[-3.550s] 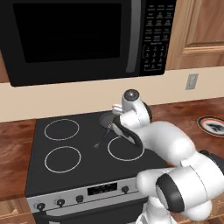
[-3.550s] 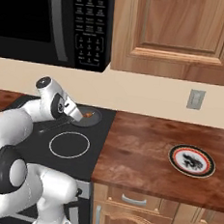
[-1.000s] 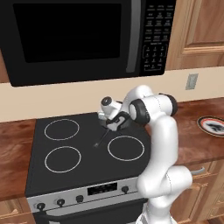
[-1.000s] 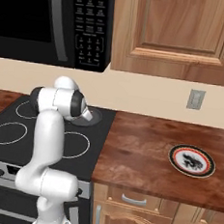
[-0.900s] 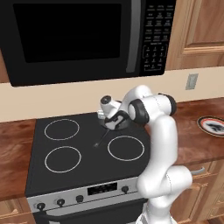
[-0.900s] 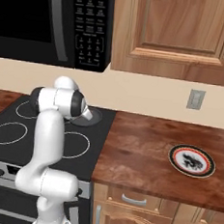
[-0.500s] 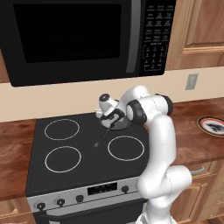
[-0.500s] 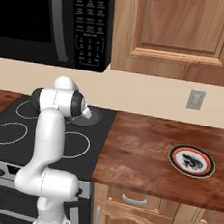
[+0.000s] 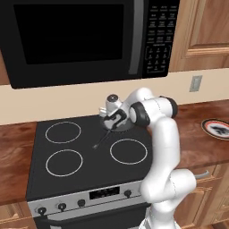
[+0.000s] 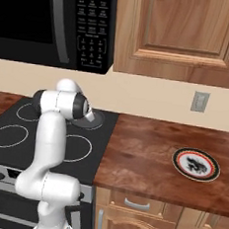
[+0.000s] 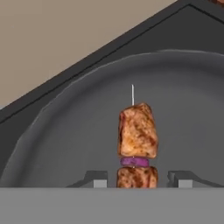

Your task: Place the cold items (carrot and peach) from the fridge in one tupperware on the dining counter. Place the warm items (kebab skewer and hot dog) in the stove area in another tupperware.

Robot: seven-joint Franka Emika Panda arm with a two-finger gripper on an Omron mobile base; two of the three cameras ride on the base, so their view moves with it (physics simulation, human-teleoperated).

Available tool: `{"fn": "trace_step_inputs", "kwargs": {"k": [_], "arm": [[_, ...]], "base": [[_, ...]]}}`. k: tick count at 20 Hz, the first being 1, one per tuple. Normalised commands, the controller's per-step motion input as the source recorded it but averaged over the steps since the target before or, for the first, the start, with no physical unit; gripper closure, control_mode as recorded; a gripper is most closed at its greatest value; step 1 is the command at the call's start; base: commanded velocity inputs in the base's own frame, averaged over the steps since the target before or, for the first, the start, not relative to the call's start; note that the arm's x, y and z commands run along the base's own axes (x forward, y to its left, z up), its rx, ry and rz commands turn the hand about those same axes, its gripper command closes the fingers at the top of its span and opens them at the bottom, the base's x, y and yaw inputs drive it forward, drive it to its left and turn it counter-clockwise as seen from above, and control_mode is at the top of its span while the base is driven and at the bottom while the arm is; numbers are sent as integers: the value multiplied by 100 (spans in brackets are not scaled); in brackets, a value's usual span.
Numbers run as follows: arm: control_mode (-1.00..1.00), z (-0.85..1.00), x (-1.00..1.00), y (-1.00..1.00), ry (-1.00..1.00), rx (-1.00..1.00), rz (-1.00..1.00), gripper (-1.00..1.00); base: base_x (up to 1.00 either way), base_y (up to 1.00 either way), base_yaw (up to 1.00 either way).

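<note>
Two finger tips [image 11: 97,179] stand wide, one on each side of the kebab skewer [image 11: 137,144], not yet pinching it. It lies between them in the pan [image 11: 65,131]. It looks light, thin and stiff; squeezing the meat chunks seems safer than the slippery stick.

The pan [image 11: 57,144] on the stove's [image 9: 44,179] far right burner holds the kebab skewer [image 11: 137,144], with bare pan floor on both sides of it. The microwave [image 9: 89,40] overhangs the stove from above. The near burners lie open, and so does the counter [image 10: 142,154] to the right, apart from a plate [image 10: 196,164].
</note>
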Motion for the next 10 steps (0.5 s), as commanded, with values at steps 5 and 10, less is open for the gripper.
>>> {"fn": "trace_step_inputs", "kwargs": {"k": [5,10], "arm": [[-100,-32,-3,13,-25,18,-9,100],[-100,1,-29,1,-7,0,-10,100]], "base": [[0,0,0],[0,0,0]]}}
